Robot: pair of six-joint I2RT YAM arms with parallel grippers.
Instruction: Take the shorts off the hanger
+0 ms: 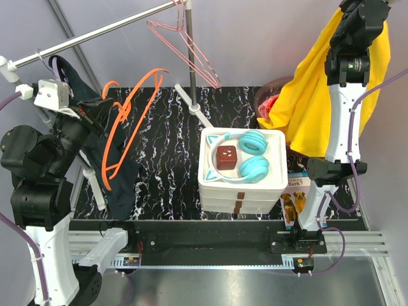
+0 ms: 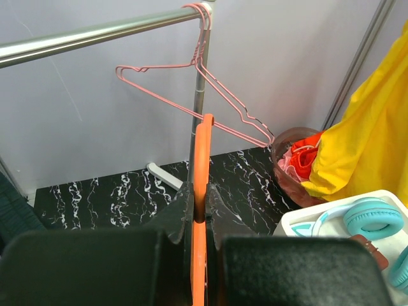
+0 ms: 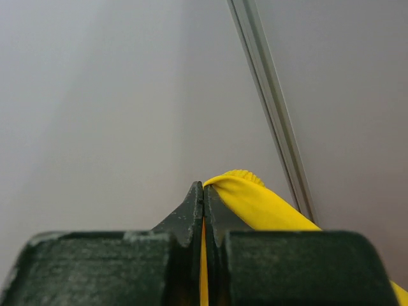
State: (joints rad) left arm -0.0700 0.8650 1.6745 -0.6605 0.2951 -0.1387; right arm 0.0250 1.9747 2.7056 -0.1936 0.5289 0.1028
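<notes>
My left gripper (image 1: 97,118) is shut on an orange plastic hanger (image 1: 131,105); in the left wrist view the hanger (image 2: 203,150) runs up between my closed fingers (image 2: 203,194). The yellow shorts (image 1: 312,108) hang apart from that hanger, at the far right. My right gripper (image 1: 360,9) holds them raised high, and in the right wrist view it is shut (image 3: 203,191) on a fold of the yellow cloth (image 3: 255,204). The shorts also show at the right edge of the left wrist view (image 2: 363,140).
A dark garment (image 1: 121,182) hangs at the left by the metal rail (image 1: 95,35). A pink wire hanger (image 1: 185,44) hangs near the stand pole (image 1: 190,64). A white box (image 1: 210,182) carries teal headphones (image 1: 252,156). A maroon bowl (image 1: 268,95) of red cloth stands behind it.
</notes>
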